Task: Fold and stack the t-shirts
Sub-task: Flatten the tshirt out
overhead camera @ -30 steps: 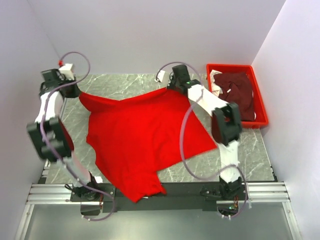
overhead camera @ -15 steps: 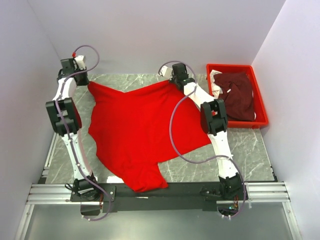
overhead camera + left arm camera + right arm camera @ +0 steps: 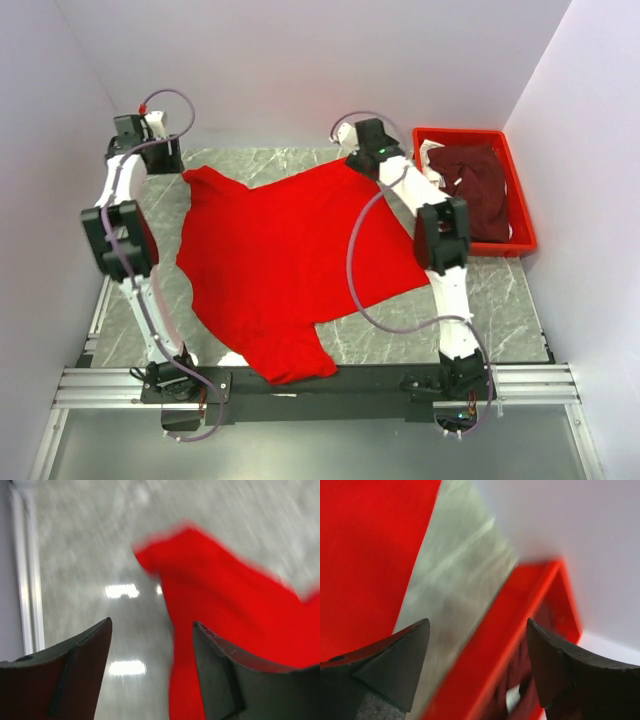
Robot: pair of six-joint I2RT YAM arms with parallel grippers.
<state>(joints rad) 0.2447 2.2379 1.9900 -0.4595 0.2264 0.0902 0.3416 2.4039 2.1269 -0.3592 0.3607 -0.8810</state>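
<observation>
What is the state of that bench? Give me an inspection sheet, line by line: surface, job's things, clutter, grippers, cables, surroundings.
Surface: grey marbled tabletop, mostly covered by cloth.
Job's things: bright red cloth t-shirt spread out, unfolded, reaching the near edge; dark maroon cloth shirt crumpled in the red plastic rectangular tray, with white fabric beside it.
Clutter: nothing seen.
Grippers: left gripper open, empty, by the red shirt's far left corner; right gripper open, empty, between shirt and tray.
Cables: lilac cables loop along both arms; the right one hangs above the red shirt.
Surroundings: white walls; metal rail at the front.
</observation>
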